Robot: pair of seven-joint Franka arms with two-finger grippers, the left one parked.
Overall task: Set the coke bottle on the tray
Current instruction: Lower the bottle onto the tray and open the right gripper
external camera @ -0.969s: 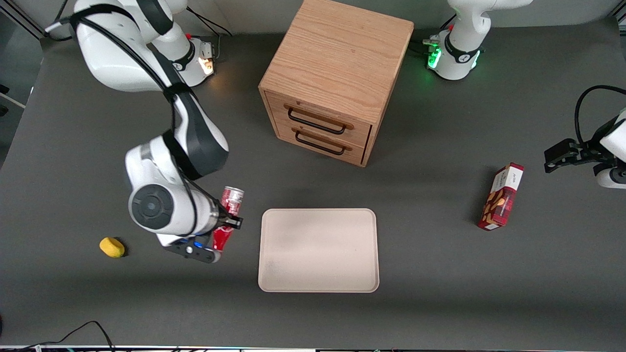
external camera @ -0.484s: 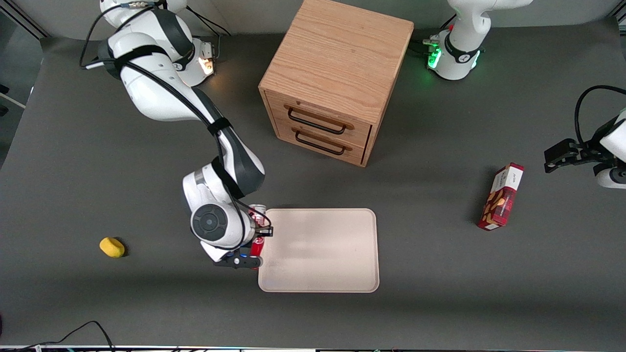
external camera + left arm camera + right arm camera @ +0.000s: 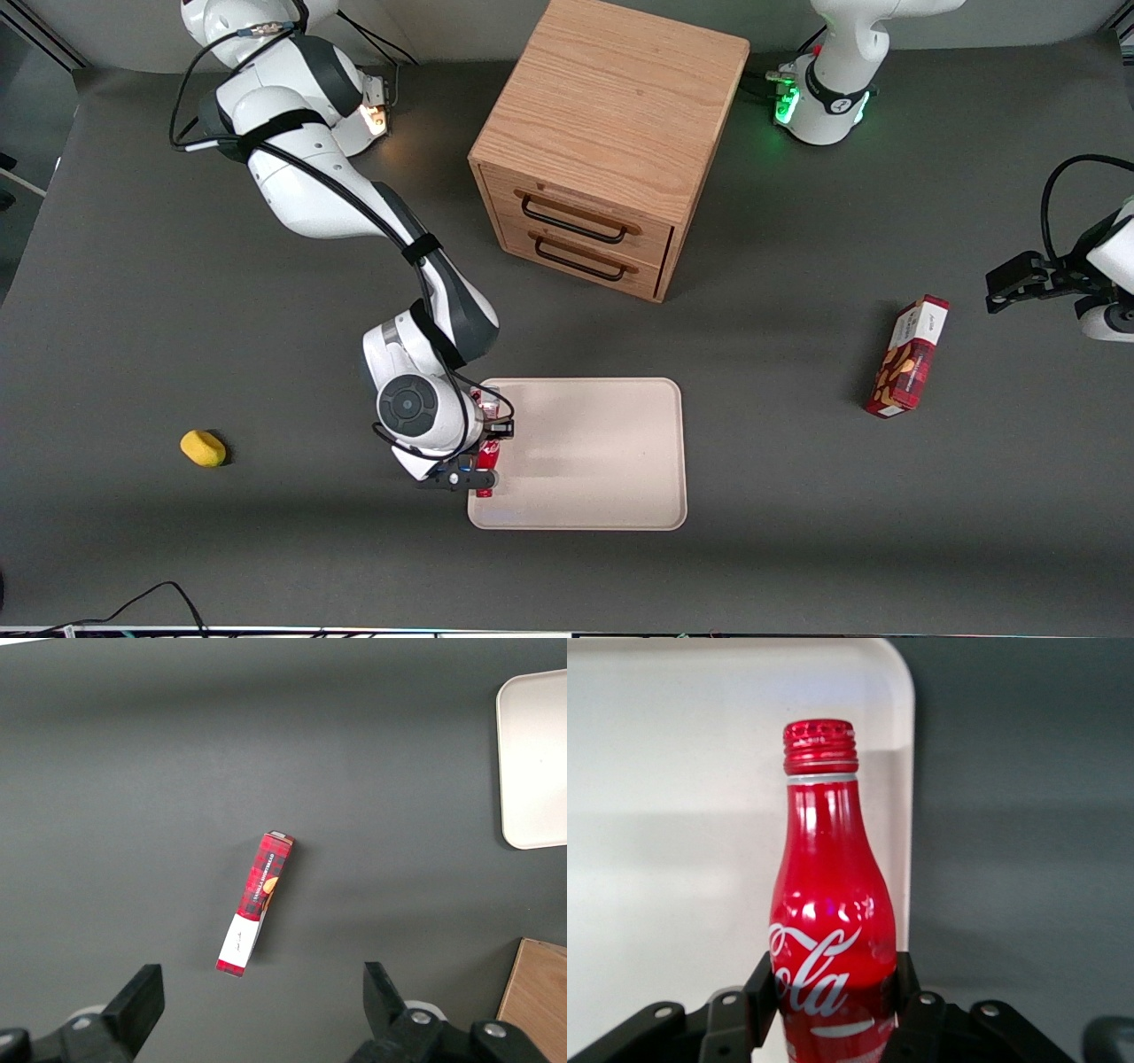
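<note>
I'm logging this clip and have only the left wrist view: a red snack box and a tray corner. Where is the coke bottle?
Observer: The coke bottle is clamped in the gripper, one finger on each side of its body.
Operator: Has it reached the tray?
Observer: In the front view the gripper holds it over the tray, just inside the edge toward the working arm's end of the table.
Operator: Is it resting on the tray already?
Observer: I cannot tell; the bottle's base is hidden in both views.
Operator: Anything else at that end?
Observer: A small yellow object lies on the table, farther toward the working arm's end than the tray.
</note>
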